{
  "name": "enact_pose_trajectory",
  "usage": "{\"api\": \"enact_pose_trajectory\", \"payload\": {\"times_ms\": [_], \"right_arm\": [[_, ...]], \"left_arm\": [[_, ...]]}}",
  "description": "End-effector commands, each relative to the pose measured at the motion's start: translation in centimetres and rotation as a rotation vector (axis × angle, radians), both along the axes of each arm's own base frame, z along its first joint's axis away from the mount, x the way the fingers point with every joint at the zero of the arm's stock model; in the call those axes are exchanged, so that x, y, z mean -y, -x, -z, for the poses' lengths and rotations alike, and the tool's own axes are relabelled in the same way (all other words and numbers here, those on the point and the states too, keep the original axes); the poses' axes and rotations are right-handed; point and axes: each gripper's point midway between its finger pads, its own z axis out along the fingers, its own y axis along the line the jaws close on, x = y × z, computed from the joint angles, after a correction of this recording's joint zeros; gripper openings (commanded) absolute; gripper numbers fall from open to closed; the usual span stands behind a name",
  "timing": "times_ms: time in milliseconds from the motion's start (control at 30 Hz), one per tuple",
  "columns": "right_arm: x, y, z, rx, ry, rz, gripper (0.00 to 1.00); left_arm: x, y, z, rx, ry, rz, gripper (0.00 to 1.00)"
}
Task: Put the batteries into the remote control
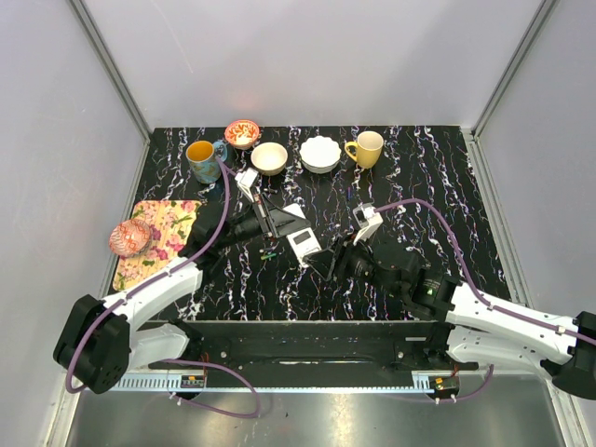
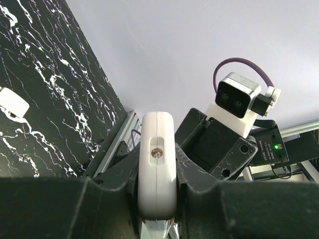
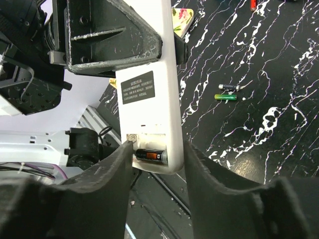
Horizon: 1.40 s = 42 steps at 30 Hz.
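My left gripper (image 1: 287, 226) is shut on the remote control (image 1: 304, 244) and holds it off the table, white back up. In the left wrist view the remote (image 2: 157, 159) stands edge-on between the fingers of the left gripper (image 2: 157, 186). In the right wrist view its back (image 3: 149, 59) shows a black label and an open compartment with one black-and-orange battery (image 3: 150, 156) in it. My right gripper (image 3: 157, 149) is open, its fingers either side of the remote's compartment end, the left fingertip (image 3: 124, 149) against the edge. It also shows in the top view (image 1: 328, 261). Several loose batteries (image 3: 227, 92) lie on the table.
A row of mugs and bowls stands along the back: teal mug (image 1: 202, 159), patterned bowl (image 1: 242, 132), tan bowl (image 1: 269, 157), white bowl (image 1: 319, 154), yellow mug (image 1: 367, 148). A floral mat (image 1: 172, 223) with a pink round object (image 1: 129, 237) lies left. A small white flat piece (image 2: 12, 103) lies on the table.
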Motion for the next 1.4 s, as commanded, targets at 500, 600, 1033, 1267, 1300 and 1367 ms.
{"api": "enact_pose_trajectory", "payload": {"times_ms": [500, 600, 1033, 1267, 1300, 1367], "right_arm": [[3.4, -0.7, -7.9, 0.097, -0.117, 0.109, 0.92], [5.9, -2.0, -6.2, 0.110, -0.035, 0.234, 0.92], [9.7, -10.5, 5.7, -0.089, 0.497, 0.565, 0.94], [10.2, -13.8, 7.9, -0.164, 0.482, 0.580, 0.67], [10.2, -14.1, 7.8, -0.160, 0.475, 0.583, 0.60], [10.1, -14.4, 8.1, -0.162, 0.481, 0.586, 0.41]], "left_arm": [[-0.6, 0.1, -0.5, 0.064, 0.011, -0.029, 0.00], [-1.0, 0.0, -0.2, 0.063, 0.004, -0.048, 0.00], [-5.6, 1.4, 3.1, 0.086, 0.008, -0.223, 0.00], [-6.8, 3.5, 2.7, 0.223, 0.026, -0.233, 0.00], [-7.0, 3.7, 2.6, 0.238, 0.021, -0.238, 0.00], [-7.3, 3.8, 2.7, 0.268, -0.003, -0.257, 0.00]]}}
